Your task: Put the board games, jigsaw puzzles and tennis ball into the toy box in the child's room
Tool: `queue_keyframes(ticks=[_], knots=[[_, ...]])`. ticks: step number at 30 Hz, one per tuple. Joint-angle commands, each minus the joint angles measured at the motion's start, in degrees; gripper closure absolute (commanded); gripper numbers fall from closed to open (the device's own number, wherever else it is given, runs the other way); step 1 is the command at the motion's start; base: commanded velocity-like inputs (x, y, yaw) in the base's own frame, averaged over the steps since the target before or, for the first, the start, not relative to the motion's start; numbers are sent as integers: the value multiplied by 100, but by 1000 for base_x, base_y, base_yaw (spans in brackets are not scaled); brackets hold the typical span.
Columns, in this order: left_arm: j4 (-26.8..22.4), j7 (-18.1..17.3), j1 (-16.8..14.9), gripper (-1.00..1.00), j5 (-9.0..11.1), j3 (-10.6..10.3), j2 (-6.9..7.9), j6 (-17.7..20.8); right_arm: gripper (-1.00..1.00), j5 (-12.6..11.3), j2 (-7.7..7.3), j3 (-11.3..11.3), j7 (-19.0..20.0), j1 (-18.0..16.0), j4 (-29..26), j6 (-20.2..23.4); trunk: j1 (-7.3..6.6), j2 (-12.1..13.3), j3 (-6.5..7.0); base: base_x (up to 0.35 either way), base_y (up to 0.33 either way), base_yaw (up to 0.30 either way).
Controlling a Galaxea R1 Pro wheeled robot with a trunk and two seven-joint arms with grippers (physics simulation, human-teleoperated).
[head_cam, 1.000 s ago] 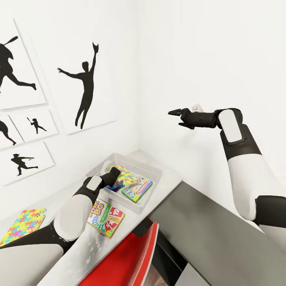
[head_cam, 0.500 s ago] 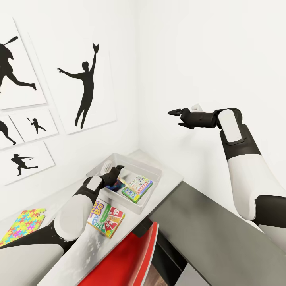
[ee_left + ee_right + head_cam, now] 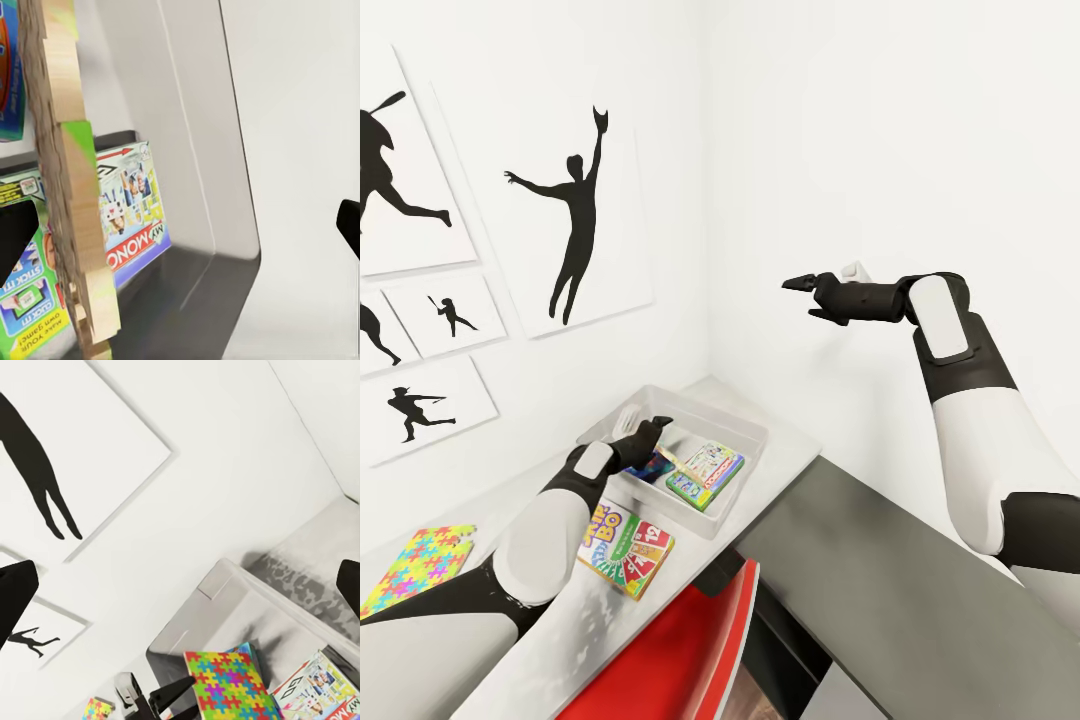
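Left gripper (image 3: 650, 428) over toy box (image 3: 745, 428) — our fingers spread wide, nothing between them. Jigsaw puzzle (image 3: 223, 681) standing on edge inside box right beside fingertips, wooden edge close in wrist view (image 3: 71, 187). Just past it, white-and-green board game (image 3: 705, 472) flat on box floor; blue game (image 3: 653, 467) under our wrist. Skip-Bo box (image 3: 626, 548) on table (image 3: 785, 452) near forearm, second puzzle (image 3: 415, 568) well behind. Right gripper (image 3: 807, 297) raised by wall, fingers apart, empty.

Games (image 3: 705, 472) and upright puzzle (image 3: 71, 195) crowd the tray (image 3: 745, 425).
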Motion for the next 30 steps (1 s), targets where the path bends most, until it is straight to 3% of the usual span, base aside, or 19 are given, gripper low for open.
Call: queue_keyframes(ticks=[1, 5, 10, 17, 24, 30], knots=[[-23, -12, -7, -100, 8, 46, -5, 89, -100, 43, 0, 3, 44, -6, 0, 18, 4, -12, -13, 0, 0, 0], [-105, -29, -9, -100, 16, 53, -1, 184, -100, 43, 2, 4, 39, -6, 0, 18, 4, -12, -13, 0, 0, 0], [-509, -62, -4, -100, 39, 60, -5, 693, -100, 44, -2, 4, 41, -6, 3, 18, 4, -12, -13, 0, 0, 0], [-885, -464, 8, -100, 472, 43, -2, 1131, -100, 43, 4, 13, 35, -6, 9, 14, 4, -12, -13, 0, 0, 0], [-1034, -509, 19, -100, 521, 36, 3, 1247, -100, 43, 4, 105, 37, -5, 9, 12, 4, -12, -13, 0, 0, 0], [-1438, -523, 53, -100, 528, 35, -3, 1515, -100, 43, 5, 115, 39, -6, 16, 5, 4, -12, -13, 0, 0, 0]])
